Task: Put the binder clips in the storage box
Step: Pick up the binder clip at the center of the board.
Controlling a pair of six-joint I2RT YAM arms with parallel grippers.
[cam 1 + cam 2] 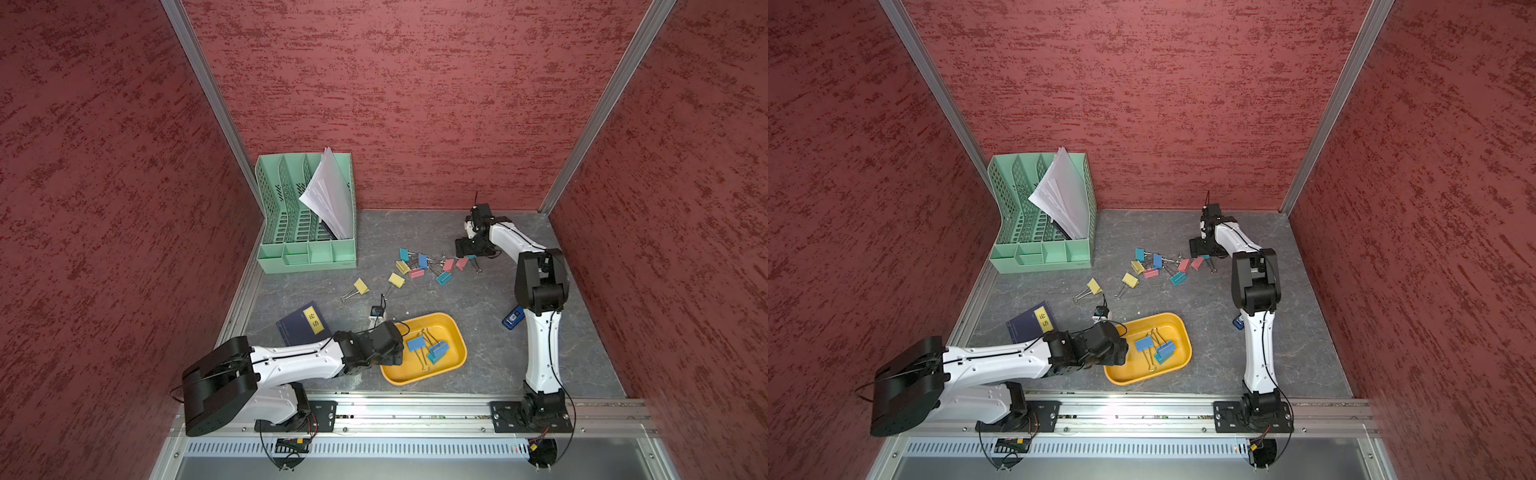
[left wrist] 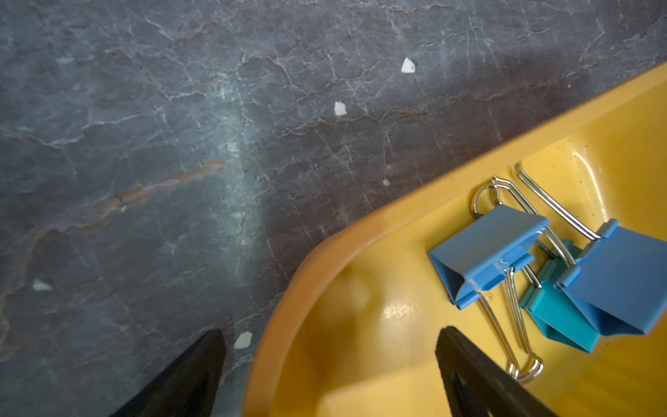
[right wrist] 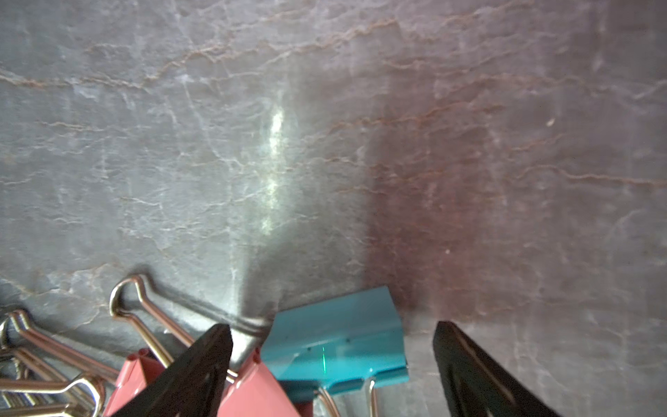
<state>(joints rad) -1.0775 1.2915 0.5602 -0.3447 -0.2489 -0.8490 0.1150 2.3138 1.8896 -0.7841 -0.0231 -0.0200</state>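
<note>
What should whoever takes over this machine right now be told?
Left hand: open, empty, over a corner of the storage box.
Right hand: open, either side of a teal clip lying on the table, not gripping it.
Done: three clips are in the box.
Left: about ten loose clips on the table, with two yellow clips lying apart from the pile.

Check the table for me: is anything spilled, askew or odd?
Small white scraps litter the table beside the box; they look like stray debris. The papers in the organizer lean askew across its slots. Otherwise nothing stands out.
</note>
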